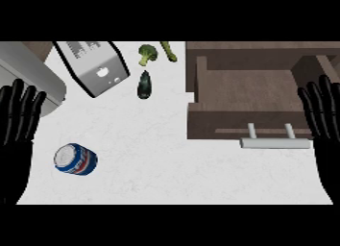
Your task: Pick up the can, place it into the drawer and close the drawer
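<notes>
A blue, white and red can [76, 159] stands upright on the white counter [159, 163] at the lower left. The wooden drawer [247, 98] stands pulled open at the upper right, its inside bare, with a pale bar handle [273, 142] on its front. My left hand [11, 139] rests open at the left edge, fingers up, just left of the can and apart from it. My right hand [329, 129] rests open at the right edge, fingers up, beside the drawer's right side.
A toaster [95, 65] sits tilted at the upper left, next to a grey appliance [20, 72]. A broccoli floret [147, 54], a dark green vegetable [144, 84] and a pale green stalk [168, 51] lie at the back between toaster and drawer.
</notes>
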Robot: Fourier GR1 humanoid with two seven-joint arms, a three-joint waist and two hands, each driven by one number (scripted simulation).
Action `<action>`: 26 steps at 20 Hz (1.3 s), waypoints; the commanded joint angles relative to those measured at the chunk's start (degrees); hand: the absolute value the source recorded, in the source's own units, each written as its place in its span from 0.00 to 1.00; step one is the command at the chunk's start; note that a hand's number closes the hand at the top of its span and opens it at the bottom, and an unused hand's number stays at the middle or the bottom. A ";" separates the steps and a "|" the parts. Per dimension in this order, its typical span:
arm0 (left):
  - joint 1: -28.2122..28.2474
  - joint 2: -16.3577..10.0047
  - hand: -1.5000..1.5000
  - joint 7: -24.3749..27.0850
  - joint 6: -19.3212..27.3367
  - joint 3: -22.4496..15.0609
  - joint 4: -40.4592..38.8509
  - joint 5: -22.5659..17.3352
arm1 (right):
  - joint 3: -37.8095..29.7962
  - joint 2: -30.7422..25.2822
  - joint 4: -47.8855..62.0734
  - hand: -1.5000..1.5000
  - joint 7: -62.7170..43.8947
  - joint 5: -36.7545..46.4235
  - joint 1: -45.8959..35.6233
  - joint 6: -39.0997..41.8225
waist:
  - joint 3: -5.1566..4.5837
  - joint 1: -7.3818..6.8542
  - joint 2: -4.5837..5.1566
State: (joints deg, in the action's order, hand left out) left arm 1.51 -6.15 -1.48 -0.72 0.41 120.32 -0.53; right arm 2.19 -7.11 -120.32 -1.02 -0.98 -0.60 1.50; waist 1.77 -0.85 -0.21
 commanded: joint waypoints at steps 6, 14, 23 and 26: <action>4.42 -7.75 0.00 6.27 -24.54 -3.93 4.47 -22.59 | -3.38 0.67 -0.56 0.00 1.23 1.40 -0.98 -3.12 | -2.02 0.43 -0.15; 14.30 -22.23 0.00 -5.01 -32.24 10.69 0.33 -32.28 | -0.52 2.73 -3.19 0.00 -11.84 3.09 11.23 -5.16 | -1.79 0.71 0.01; 13.90 -17.67 0.00 -7.82 -35.57 13.38 -5.33 -33.26 | -7.82 0.83 -0.93 0.00 -6.21 -3.20 13.21 0.69 | -1.77 0.97 0.15; 9.78 -20.14 0.00 -12.83 -34.42 16.49 -5.24 -37.62 | -5.89 2.20 -0.33 0.00 -5.57 -0.60 14.06 0.71 | -1.76 0.97 0.17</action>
State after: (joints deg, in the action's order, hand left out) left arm 14.45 -25.45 -11.13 -34.88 14.69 117.39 -35.96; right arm -4.73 -6.16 -119.84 -7.00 -2.70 11.63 1.84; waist 0.01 0.01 -0.06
